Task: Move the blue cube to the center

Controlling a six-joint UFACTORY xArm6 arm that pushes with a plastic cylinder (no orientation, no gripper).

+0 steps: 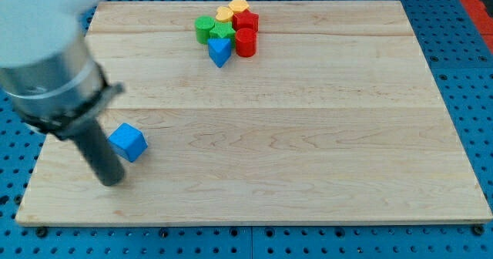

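Observation:
The blue cube (128, 142) lies on the wooden board (293, 136) at the view's lower left. My tip (112, 179) rests on the board just below and left of the cube, close to it or touching it. The dark rod rises up-left to the grey arm body (46, 66), which fills the view's upper left corner.
A tight cluster of blocks sits at the view's top centre: a blue triangular block (220, 52), a red cylinder (245, 42), a red block (247, 21), two green blocks (205, 29) (223, 32) and two yellow blocks (239, 6) (225, 15). A blue pegboard (470, 66) surrounds the board.

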